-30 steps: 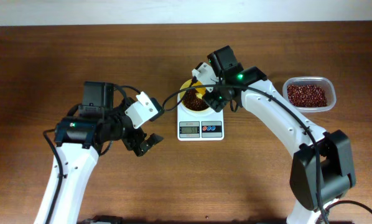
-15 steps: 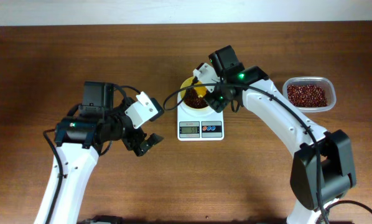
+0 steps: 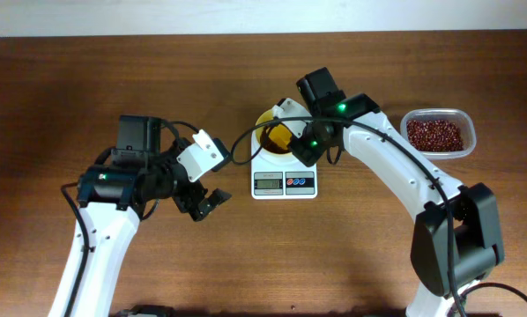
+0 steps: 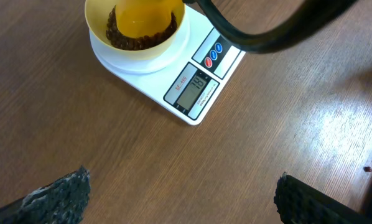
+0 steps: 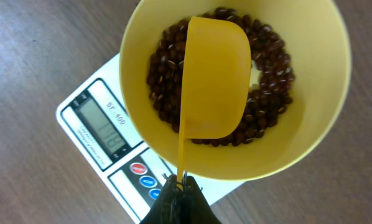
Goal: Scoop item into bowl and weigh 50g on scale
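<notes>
The pale yellow bowl (image 5: 323, 124) stands on the white scale (image 5: 99, 124) and holds many red-brown beans (image 5: 164, 81). My right gripper (image 5: 181, 183) is shut on the thin handle of the orange-yellow scoop (image 5: 214, 81), which hangs over the bowl with no beans showing on it. In the overhead view the right gripper (image 3: 300, 145) is over the bowl (image 3: 262, 121) and scale (image 3: 284, 182). My left gripper (image 3: 209, 202) is open and empty, left of the scale. The left wrist view shows its jaws (image 4: 183, 186) wide apart above bare wood, with bowl (image 4: 105, 43) and scale (image 4: 198, 84) beyond.
A clear plastic tub (image 3: 436, 113) of more beans (image 3: 436, 134) stands at the far right. A black cable (image 4: 260, 34) loops past the scale in the left wrist view.
My right gripper has shifted slightly toward the front of the scale, and the scoop now lies further over the bowl. The left arm has not moved.
</notes>
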### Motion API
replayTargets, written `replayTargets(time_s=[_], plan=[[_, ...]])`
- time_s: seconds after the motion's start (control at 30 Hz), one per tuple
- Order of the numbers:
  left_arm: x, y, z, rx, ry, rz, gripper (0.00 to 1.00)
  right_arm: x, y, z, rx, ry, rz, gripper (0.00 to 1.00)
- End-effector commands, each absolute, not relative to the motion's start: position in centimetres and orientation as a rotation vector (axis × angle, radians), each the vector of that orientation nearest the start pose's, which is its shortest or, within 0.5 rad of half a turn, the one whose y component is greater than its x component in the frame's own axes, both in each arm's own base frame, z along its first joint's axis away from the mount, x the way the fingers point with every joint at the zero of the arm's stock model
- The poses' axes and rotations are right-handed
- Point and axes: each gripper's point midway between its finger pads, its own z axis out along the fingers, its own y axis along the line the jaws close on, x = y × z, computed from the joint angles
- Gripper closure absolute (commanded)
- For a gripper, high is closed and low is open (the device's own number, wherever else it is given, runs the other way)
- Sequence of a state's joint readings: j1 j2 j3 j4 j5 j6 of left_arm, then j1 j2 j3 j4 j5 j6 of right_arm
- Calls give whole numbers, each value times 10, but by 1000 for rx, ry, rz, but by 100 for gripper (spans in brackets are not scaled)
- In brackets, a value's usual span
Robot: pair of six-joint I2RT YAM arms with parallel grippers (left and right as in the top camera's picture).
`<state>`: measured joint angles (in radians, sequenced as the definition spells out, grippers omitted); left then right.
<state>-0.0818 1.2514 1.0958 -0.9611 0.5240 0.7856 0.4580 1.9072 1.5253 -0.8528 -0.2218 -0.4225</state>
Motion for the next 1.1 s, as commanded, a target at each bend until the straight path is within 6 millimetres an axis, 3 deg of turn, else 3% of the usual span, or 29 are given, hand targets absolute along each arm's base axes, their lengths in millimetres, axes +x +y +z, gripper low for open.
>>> replayTargets(time_s=[0.0, 0.1, 0.2, 0.4, 0.8, 1.07], plan=[[278, -108, 185, 1203, 2207, -429, 1, 367, 238, 100, -1265, 2502, 430, 96], [278, -108, 185, 1203, 2206, -429, 1, 362, 246, 108, -1235, 2482, 617, 96], [278, -108, 185, 1203, 2207, -429, 1, 378, 232, 115, -1007, 2543, 719, 96], [278, -108, 185, 1203, 2207, -429, 1, 381, 225, 152, -833, 2421, 1176, 96], [278, -108, 185, 1203, 2207, -429, 1, 384, 214, 164, -772, 2380, 1277, 96], [278, -108, 184, 1203, 2207, -429, 1, 406, 156, 164, -566, 2410, 1249, 96]])
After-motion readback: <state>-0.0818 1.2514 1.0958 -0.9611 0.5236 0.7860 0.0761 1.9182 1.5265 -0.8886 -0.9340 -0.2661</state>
